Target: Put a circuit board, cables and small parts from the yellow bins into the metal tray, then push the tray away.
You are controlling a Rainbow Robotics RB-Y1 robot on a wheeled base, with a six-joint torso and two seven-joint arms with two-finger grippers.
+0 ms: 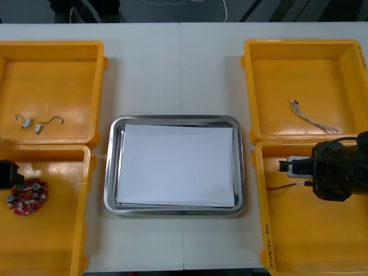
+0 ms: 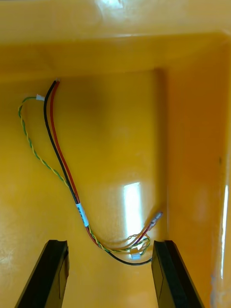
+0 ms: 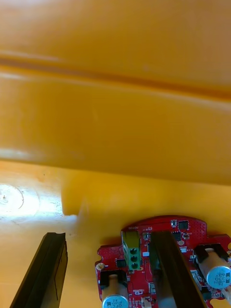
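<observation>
My right gripper [image 1: 290, 172] is down in the near right yellow bin [image 1: 345, 247], open. Its fingers [image 2: 50, 269] straddle the end of a black and red cable [image 2: 61, 163] lying on the bin floor, tangled with a thin twisted yellow-green cable [image 2: 30, 142]. My left gripper [image 1: 12, 181] is low in the near left yellow bin [image 1: 57, 241], open over the round red circuit board [image 1: 27, 197]. One finger [image 3: 166, 262] lies across the board [image 3: 161, 225]; the other stands beside it on bare floor. The metal tray [image 1: 112, 167], white inside, sits between the bins.
The far left bin [image 1: 52, 52] holds small metal parts [image 1: 39, 126] with curled wires. In the far right bin [image 1: 270, 57] lies a thin pale twisted cable [image 1: 310, 119]. Bin walls rise close around both grippers.
</observation>
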